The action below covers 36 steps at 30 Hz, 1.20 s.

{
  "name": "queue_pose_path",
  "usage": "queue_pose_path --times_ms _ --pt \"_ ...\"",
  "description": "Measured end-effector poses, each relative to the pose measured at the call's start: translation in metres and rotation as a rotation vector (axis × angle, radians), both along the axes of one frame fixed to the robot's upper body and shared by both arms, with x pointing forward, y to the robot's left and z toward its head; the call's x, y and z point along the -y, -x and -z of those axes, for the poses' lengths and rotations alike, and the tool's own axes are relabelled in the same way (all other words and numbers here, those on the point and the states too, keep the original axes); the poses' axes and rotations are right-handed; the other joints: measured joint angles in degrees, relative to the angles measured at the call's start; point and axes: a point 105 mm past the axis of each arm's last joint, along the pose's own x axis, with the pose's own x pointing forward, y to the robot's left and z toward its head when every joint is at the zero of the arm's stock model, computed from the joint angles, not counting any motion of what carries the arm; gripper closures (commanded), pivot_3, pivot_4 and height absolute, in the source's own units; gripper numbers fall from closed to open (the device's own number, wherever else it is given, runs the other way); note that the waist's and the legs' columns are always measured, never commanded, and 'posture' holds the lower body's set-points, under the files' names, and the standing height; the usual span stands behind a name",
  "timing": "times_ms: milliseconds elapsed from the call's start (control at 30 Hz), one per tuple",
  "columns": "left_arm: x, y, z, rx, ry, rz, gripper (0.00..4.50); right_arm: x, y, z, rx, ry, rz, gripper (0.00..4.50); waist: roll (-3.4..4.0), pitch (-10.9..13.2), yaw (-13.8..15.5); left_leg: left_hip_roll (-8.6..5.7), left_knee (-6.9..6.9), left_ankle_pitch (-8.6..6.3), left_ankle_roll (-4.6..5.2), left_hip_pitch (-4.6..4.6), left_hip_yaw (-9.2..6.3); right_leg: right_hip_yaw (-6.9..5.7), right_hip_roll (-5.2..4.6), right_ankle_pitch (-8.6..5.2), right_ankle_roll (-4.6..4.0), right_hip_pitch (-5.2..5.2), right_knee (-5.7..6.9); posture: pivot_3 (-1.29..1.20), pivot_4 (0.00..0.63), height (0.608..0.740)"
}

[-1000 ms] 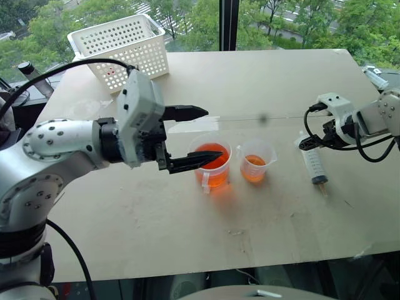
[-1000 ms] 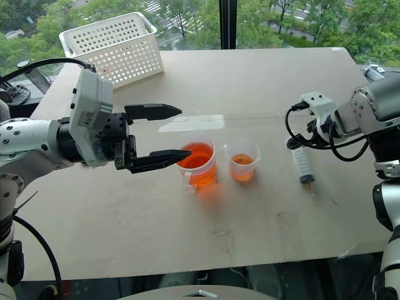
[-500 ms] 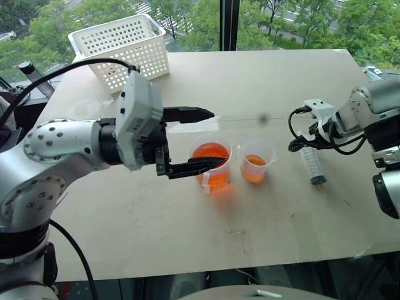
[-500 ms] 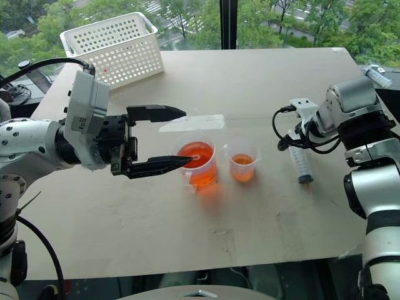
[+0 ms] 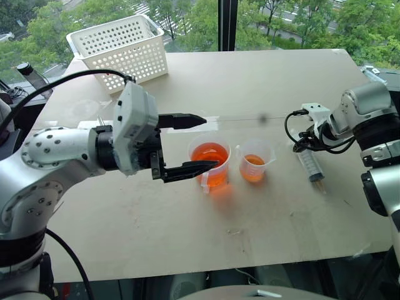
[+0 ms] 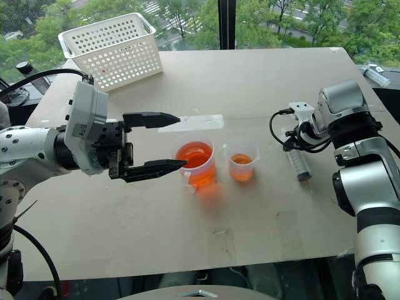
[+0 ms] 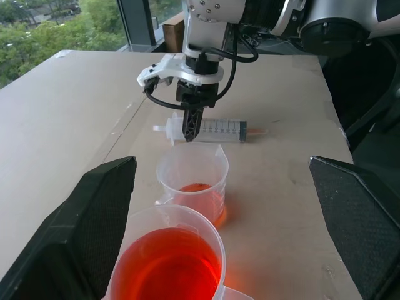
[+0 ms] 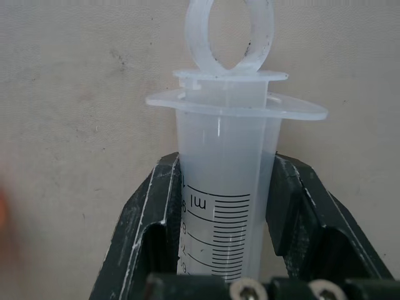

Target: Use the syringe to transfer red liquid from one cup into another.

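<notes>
The syringe (image 5: 312, 165) lies flat on the table at the right, its orange tip toward the near edge. My right gripper (image 8: 222, 206) is shut on the syringe barrel (image 8: 220, 181) just below the flange, one black finger on each side. It points steeply down (image 7: 192, 128). The larger handled cup (image 5: 210, 164) holds red liquid (image 5: 210, 154). The smaller cup (image 5: 255, 160) stands just to its right with a little red liquid. My left gripper (image 5: 211, 140) hovers open at the large cup's left side, pointing right, with nothing in it.
A white perforated basket (image 5: 122, 47) stands at the table's back left corner. A clear flat strip (image 6: 190, 122) lies behind the large cup. The table's right edge (image 5: 375, 156) runs well to the right of the syringe. Bare tabletop (image 5: 187, 231) stretches in front of the cups.
My right gripper has come down and shut on the syringe barrel. The left gripper stays open beside the large cup.
</notes>
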Motion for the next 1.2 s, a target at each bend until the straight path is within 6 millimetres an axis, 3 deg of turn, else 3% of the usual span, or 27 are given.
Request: queue_pose_path --times_ms 133,233,333,400,467,533,667,767,933,1200 --pt "-0.008 -0.002 -0.002 0.006 0.019 -0.041 0.00 -0.002 -0.008 -0.029 0.129 -0.069 -0.031 3.06 0.02 0.01 0.03 0.00 -0.03 0.00 0.00 0.00 0.00 -0.01 -0.01 0.00 0.00 -0.01 0.00 0.00 0.150 0.740" --pt "-0.018 -0.013 -0.014 0.026 0.070 -0.099 0.00 -0.020 -0.016 -0.085 0.357 -0.224 -0.095 3.06 0.02 0.02 0.12 0.01 -0.04 0.00 0.00 -0.01 -0.02 -0.03 0.01 0.00 0.00 -0.02 -0.01 0.00 0.150 0.740" --pt "-0.026 -0.023 -0.038 0.068 0.142 -0.118 0.00 -0.062 -0.007 -0.155 0.673 -0.421 -0.272 3.06 0.01 0.01 0.03 0.04 -0.06 0.01 -0.03 0.00 -0.06 -0.05 0.07 0.00 0.00 -0.02 0.03 0.00 0.150 0.740" --pt "-0.030 -0.028 -0.055 0.102 0.186 -0.119 0.00 -0.090 0.010 -0.179 0.807 -0.520 -0.389 3.06 -0.02 -0.01 0.04 0.04 -0.08 0.03 -0.06 0.00 -0.09 -0.09 0.08 0.00 0.00 -0.01 0.10 0.00 0.150 0.740" --pt "-0.037 -0.033 -0.072 0.139 0.230 -0.132 0.00 -0.117 0.027 -0.191 0.911 -0.592 -0.501 3.06 -0.02 -0.01 0.02 0.04 -0.08 0.04 -0.07 0.00 -0.09 -0.10 0.07 0.01 0.01 0.00 0.13 0.00 0.150 0.740" --pt "-0.042 -0.039 -0.081 0.151 0.252 -0.141 0.00 -0.128 0.037 -0.191 0.978 -0.624 -0.546 3.06 -0.10 -0.05 0.17 0.00 -0.04 0.04 -0.07 0.00 -0.15 -0.20 0.06 0.01 0.01 0.02 0.13 0.00 0.150 0.740" --pt "-0.055 -0.049 -0.113 0.234 0.296 -0.161 0.00 -0.158 0.055 -0.166 1.050 -0.706 -0.656 3.06 -0.18 -0.07 0.04 -0.08 -0.01 0.05 -0.08 -0.01 -0.11 -0.31 0.23 0.01 0.03 0.00 0.13 0.00 0.150 0.740" --pt "-0.060 -0.053 -0.121 0.241 0.301 -0.160 0.00 -0.176 0.071 -0.158 1.131 -0.771 -0.752 3.06 -0.17 -0.06 -0.37 -0.07 -0.01 0.09 -0.14 0.04 -0.11 -0.31 0.27 0.00 0.03 -0.03 0.12 0.00 0.150 0.740" --pt "-0.063 -0.055 -0.112 0.185 0.254 -0.155 0.00 -0.190 0.088 -0.147 1.213 -0.819 -0.859 3.06 -0.18 -0.07 -1.43 -0.06 0.01 0.11 -0.17 0.07 -0.15 -0.32 0.21 0.00 0.03 -0.01 0.10 0.00 0.150 0.740" --pt "-0.053 -0.052 -0.089 0.135 0.156 -0.104 0.00 -0.202 0.099 -0.122 1.171 -0.849 -0.938 3.06 -0.18 -0.07 -1.48 -0.03 0.03 0.12 -0.19 0.11 -0.17 -0.23 0.08 0.00 0.02 0.00 0.12 0.00 0.150 0.740"
